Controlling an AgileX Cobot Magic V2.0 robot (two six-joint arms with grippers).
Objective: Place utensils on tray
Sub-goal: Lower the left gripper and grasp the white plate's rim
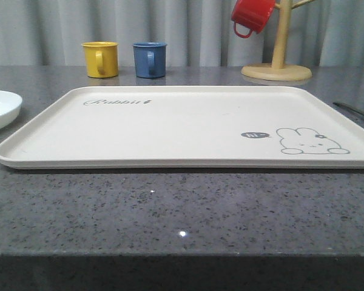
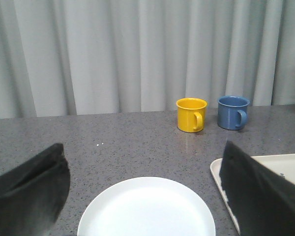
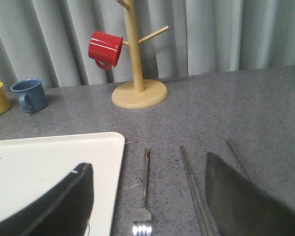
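The fork (image 3: 143, 196) lies on the grey worktop (image 1: 170, 206) just beside the tray (image 1: 188, 130), its tines cut off at the frame edge; the chopsticks (image 3: 192, 189) lie beside it, partly hidden by a finger (image 3: 246, 201) of the right tool (image 3: 147, 206); that tool is spread, the fork between its fingers; the left tool (image 2: 142, 196) is spread above a plate (image 2: 147, 209); the tray is bare.
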